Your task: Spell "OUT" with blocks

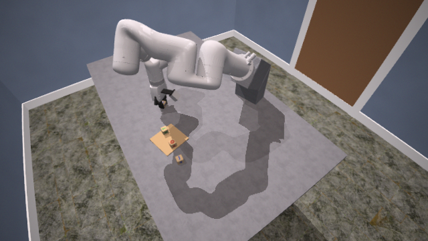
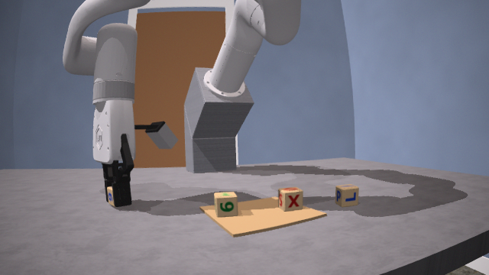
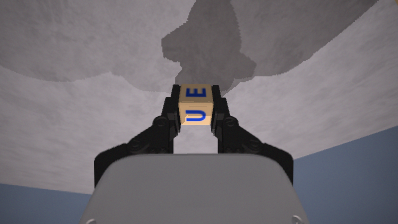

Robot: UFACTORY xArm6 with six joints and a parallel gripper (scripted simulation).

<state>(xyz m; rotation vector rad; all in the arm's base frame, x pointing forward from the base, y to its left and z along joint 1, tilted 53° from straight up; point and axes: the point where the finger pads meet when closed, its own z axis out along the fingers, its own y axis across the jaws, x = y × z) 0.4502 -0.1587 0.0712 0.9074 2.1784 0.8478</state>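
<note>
Wooden and blue-lettered, the U block (image 3: 195,105) sat clamped between the black fingers of the gripper (image 3: 195,120), low over the grey table (image 2: 57,229). Well off to the gripper's side lay the tan mat (image 2: 267,219), two blocks on it.

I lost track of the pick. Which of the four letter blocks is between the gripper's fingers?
The block with blue U and E faces, clamped by the gripper off the mat. The other three sit free: two on the mat, one beside it.
</note>
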